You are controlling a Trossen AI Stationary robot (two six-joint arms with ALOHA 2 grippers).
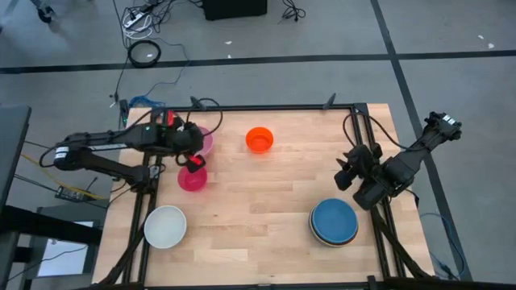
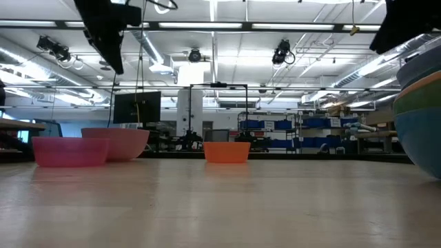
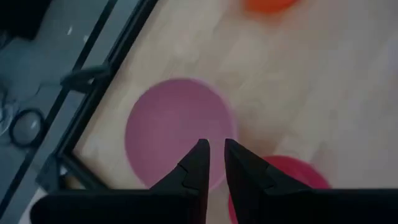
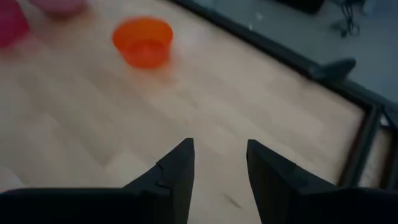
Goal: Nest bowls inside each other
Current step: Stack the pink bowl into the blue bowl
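Overhead, the left gripper (image 1: pixel 193 147) hangs w/ fingers slightly parted, holding nothing, right over the near rim of the pale pink bowl (image 1: pixel 203 140); the magenta bowl (image 1: pixel 192 177) sits just beside it. The orange bowl (image 1: pixel 260 139) is mid-table, nearer the left arm. The right gripper (image 1: pixel 345 176), released & empty, waits above bare table behind the blue-topped stack (image 1: pixel 334 222).

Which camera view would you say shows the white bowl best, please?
The high view: the white bowl shows whole from above, standing alone near the table's front left corner. The low view and both wrist views do not show it.
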